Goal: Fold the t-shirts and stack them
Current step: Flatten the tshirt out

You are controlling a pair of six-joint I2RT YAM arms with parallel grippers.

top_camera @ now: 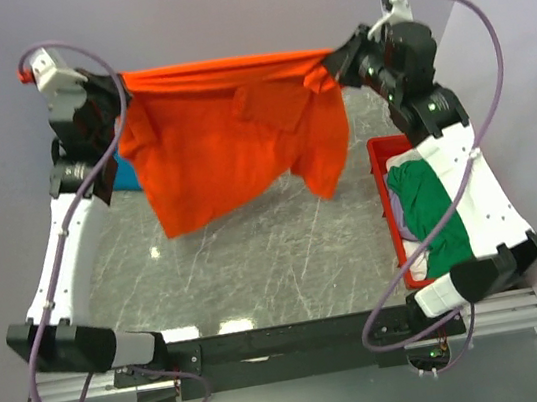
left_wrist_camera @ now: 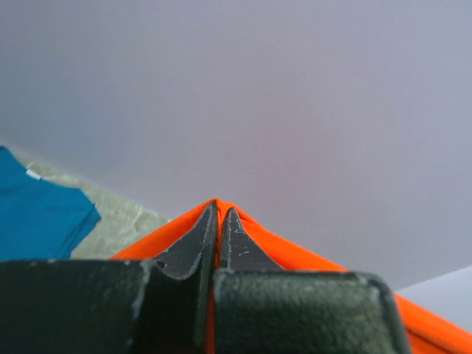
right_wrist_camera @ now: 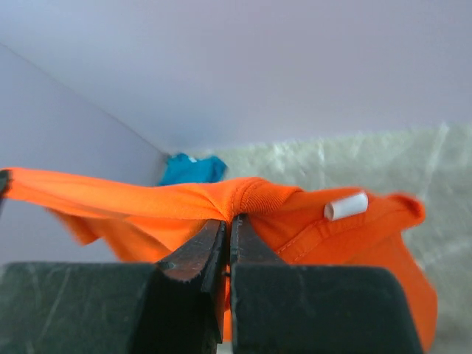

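From above, the orange shirt (top_camera: 228, 131) hangs in the air over the far half of the counter (top_camera: 258, 263). It is stretched by its top edge between the two grippers, and its lower part droops in loose folds. The left gripper (top_camera: 117, 82), near the far left corner, is clamped on one end of that edge. The right gripper (top_camera: 328, 59), near the far right corner, is clamped on the other end. A teal shirt (top_camera: 125, 172) shows behind the left arm at the left edge. At the right edge a red tray (top_camera: 376, 160) holds a green shirt (top_camera: 426, 203) with a white shirt (top_camera: 403, 156) bunched against it.

The left wrist view shows the fingers (left_wrist_camera: 199, 240) pressed together with orange cloth pinched between them and spilling to both sides. The teal shirt (left_wrist_camera: 37, 214) lies flat on the counter at left.

In the right wrist view the fingers (right_wrist_camera: 195, 251) are closed tight on the orange shirt (right_wrist_camera: 147, 199) by its ribbed collar. A small white tag (right_wrist_camera: 346, 206) sits on the cloth just to the right. The teal shirt (right_wrist_camera: 192, 168) lies by the far wall.
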